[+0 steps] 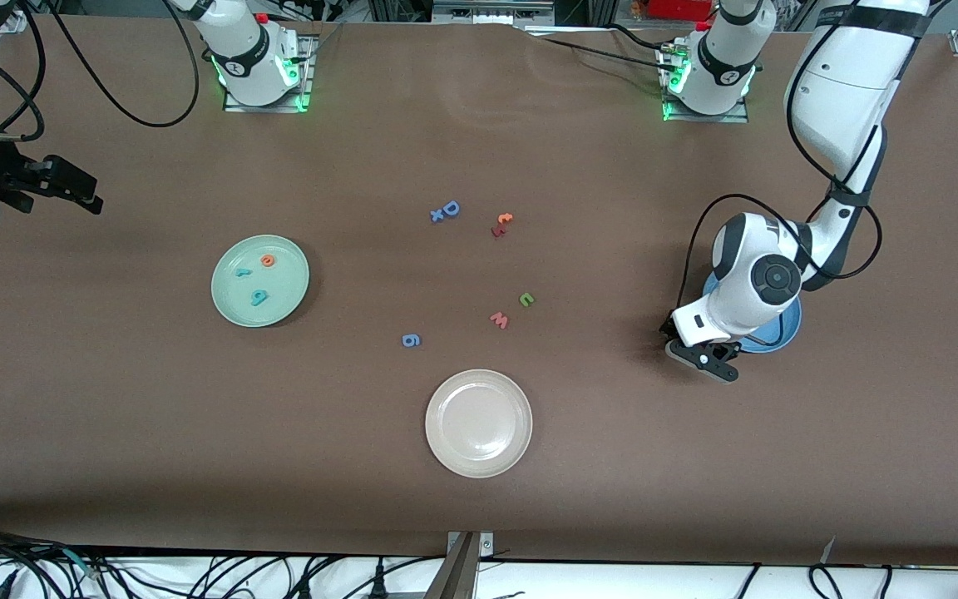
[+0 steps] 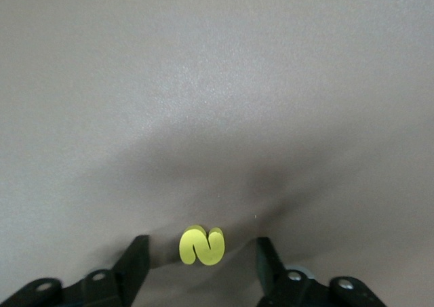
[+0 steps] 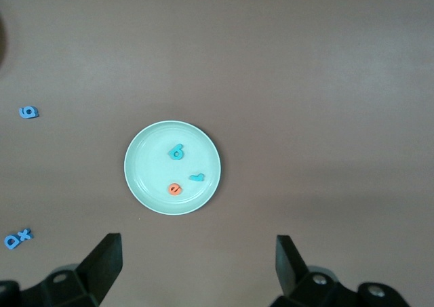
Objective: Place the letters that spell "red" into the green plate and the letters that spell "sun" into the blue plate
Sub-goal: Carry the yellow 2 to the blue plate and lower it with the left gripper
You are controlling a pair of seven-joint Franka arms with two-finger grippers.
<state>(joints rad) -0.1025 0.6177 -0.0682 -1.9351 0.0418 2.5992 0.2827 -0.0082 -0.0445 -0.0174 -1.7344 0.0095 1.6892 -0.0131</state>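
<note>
My left gripper (image 1: 705, 363) is down at the table beside the blue plate (image 1: 782, 331), which the left arm mostly covers. Its fingers stand open on either side of a yellow "s" (image 2: 201, 247), with a gap on both sides of it; the front view hides this letter. A green "u"/"n" (image 1: 526, 299) lies mid-table. The green plate (image 1: 259, 280) holds an orange "e" (image 1: 268, 260), a teal "r" (image 1: 241, 271) and a teal "d" (image 1: 259, 296). My right gripper (image 1: 84, 191) hangs open and empty at the right arm's end of the table, waiting.
A cream-white plate (image 1: 479, 423) sits nearest the front camera. Loose letters lie mid-table: a pink "w" (image 1: 499, 319), a blue "g" (image 1: 411, 339), a blue "D" with an "x" (image 1: 446, 211), and an orange "t" (image 1: 504, 220).
</note>
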